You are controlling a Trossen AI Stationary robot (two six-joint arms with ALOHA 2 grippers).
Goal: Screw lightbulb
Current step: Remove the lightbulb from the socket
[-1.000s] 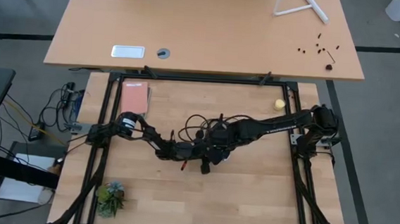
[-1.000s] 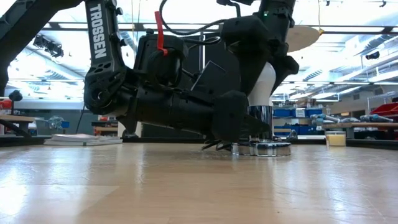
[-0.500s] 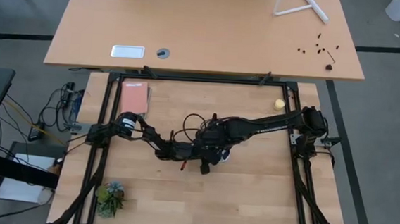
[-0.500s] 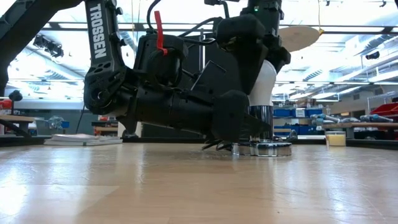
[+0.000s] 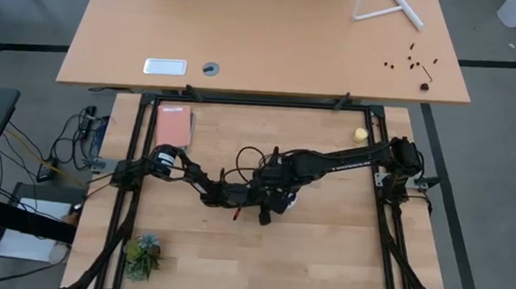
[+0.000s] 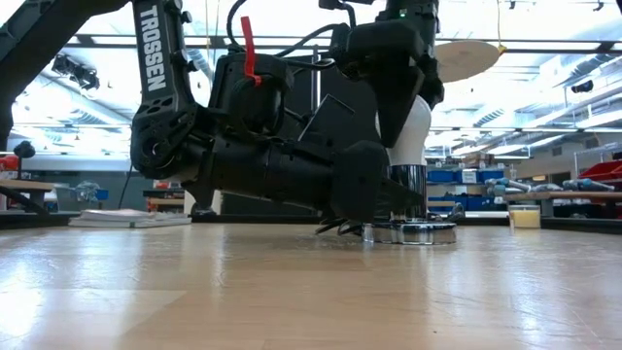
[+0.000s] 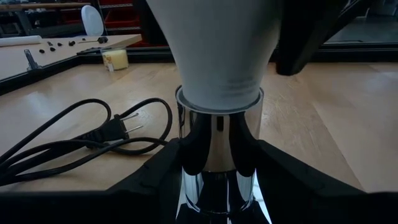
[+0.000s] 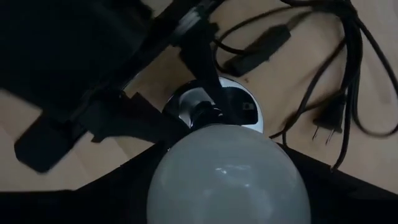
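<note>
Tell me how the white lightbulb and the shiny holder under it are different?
The lightbulb is frosted white; the socket is mirror-shiny silver. The lightbulb is rounded on top and stands above; the socket is a straight tube on the table. The right claw holds the lightbulb; the left claw grips the socket. Both stand upright.

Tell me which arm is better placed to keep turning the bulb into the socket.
Right. Its tool is shut on the lightbulb from above, while the left tool clamps the chrome socket low on the table, so it probably steadies.
</note>
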